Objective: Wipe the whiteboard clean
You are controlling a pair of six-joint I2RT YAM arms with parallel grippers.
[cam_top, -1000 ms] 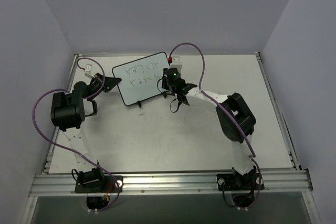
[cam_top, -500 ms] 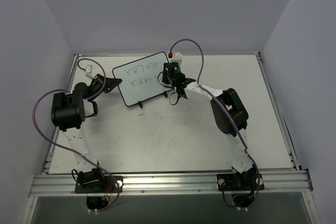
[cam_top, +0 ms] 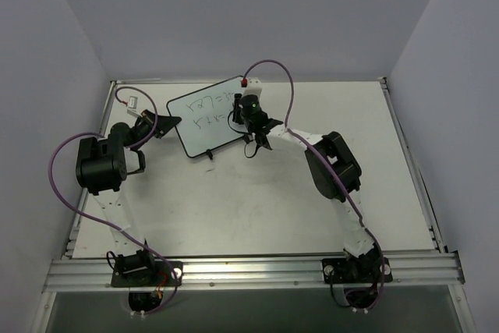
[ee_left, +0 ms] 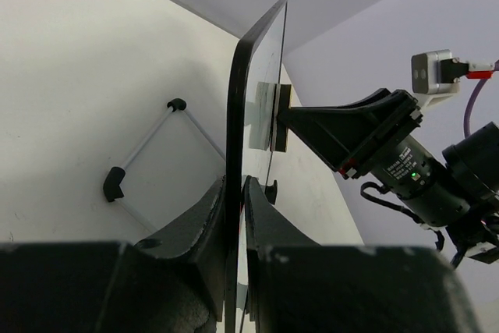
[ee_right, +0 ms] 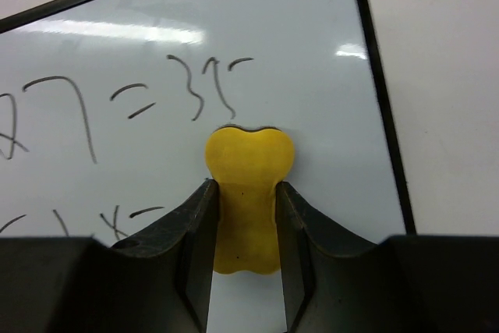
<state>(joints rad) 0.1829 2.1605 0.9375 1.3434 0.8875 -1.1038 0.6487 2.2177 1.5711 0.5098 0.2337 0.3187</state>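
Note:
The whiteboard point(cam_top: 204, 117) stands tilted at the back of the table, with dark handwritten marks on its face point(ee_right: 312, 76). My left gripper point(cam_top: 167, 123) is shut on its left edge; in the left wrist view the board's black frame point(ee_left: 234, 138) runs edge-on between the jaws of this gripper point(ee_left: 236, 196). My right gripper point(ee_right: 243, 193) is shut on a yellow eraser point(ee_right: 248, 177), which is pressed flat against the board's right part, just below the marks. From the left wrist view the eraser point(ee_left: 265, 115) shows touching the board's face.
The board's wire stand with black feet point(ee_left: 117, 185) rests on the white table behind the board. Purple cables loop over both arms. Grey walls close in the table point(cam_top: 234, 200) at back, left and right.
My right gripper has slid the eraser leftward across the board's right side. The left gripper and the board have stayed where they were.

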